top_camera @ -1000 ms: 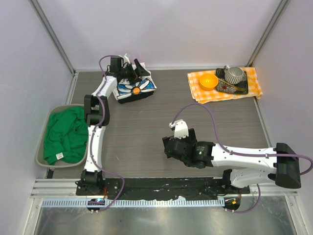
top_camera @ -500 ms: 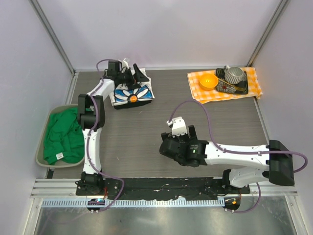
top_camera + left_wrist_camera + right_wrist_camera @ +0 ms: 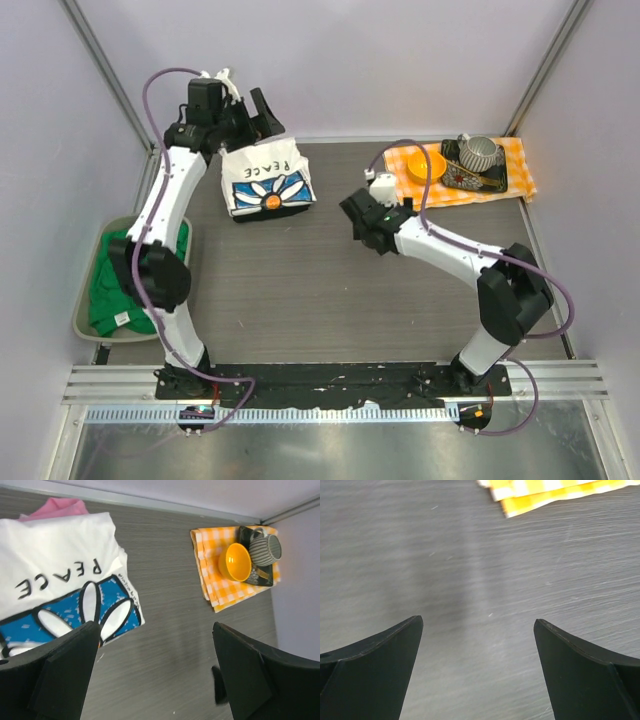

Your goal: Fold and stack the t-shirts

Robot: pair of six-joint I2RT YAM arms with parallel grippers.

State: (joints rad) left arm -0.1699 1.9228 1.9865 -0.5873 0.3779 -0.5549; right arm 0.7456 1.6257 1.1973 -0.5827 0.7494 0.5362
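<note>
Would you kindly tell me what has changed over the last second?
The left pincer lifted off the daisy t-shirt and rose toward the far-left corner, open; the shirt now lies folded, PEACE lettering showing. The right pincer, open and empty, swung from mid-table toward the checked cloth. The green t-shirt and orange bowl stayed put.

We note one build for both units: the left arm (image 3: 165, 195) and the right arm (image 3: 445, 250) carry white link shells between black joint housings. A purple cable (image 3: 147, 90) follows each arm. The fingers (image 3: 62, 672) are matte black wedges. Screws, if fitted, cannot be resolved from above.
</note>
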